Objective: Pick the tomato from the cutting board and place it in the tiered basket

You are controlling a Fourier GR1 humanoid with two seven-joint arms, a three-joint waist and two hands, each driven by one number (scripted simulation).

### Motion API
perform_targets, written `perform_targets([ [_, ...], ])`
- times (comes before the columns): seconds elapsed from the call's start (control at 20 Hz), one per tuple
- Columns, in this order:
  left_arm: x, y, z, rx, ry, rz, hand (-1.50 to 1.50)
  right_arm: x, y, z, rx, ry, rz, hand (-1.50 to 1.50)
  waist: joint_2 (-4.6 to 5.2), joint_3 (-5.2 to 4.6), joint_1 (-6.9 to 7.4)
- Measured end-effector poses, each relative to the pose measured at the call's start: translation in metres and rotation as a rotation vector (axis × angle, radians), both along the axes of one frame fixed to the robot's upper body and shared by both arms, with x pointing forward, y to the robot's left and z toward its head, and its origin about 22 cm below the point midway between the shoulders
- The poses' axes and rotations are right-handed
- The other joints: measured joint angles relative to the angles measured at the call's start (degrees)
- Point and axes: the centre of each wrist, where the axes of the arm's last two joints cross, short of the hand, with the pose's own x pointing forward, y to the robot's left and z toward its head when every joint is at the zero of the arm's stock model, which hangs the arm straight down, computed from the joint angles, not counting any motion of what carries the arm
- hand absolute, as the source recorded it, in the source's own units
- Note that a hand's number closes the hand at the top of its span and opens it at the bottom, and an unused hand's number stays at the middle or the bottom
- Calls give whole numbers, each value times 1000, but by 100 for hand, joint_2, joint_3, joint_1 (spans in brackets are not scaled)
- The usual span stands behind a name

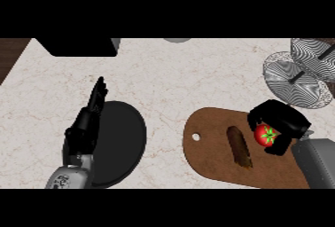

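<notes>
Nearest, the left hand rests with straight fingers at the left edge of a dark plate, the right hand curls round the tomato over the right side of the cutting board, and beyond them stands the tiered basket.

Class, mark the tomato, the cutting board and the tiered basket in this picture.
tomato (263, 133): head view, on its red skin beside the green stalk.
cutting board (209, 156): head view, on bare wood below its hole.
tiered basket (288, 86): head view, on the nearer tier's mesh.
</notes>
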Motion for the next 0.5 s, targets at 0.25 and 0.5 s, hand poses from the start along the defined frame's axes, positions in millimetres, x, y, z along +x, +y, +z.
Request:
perform_targets([
  [0.25, -2, 0, -2, -3, -5, 3, 0, 8, 0, -2, -156, 50, -352, 150, -10, -39, 6],
  [0.5, 0, 2, 1, 1, -8, -3, 0, 19, 11, 1, -317, 119, -766, 150, -17, -45, 13],
])
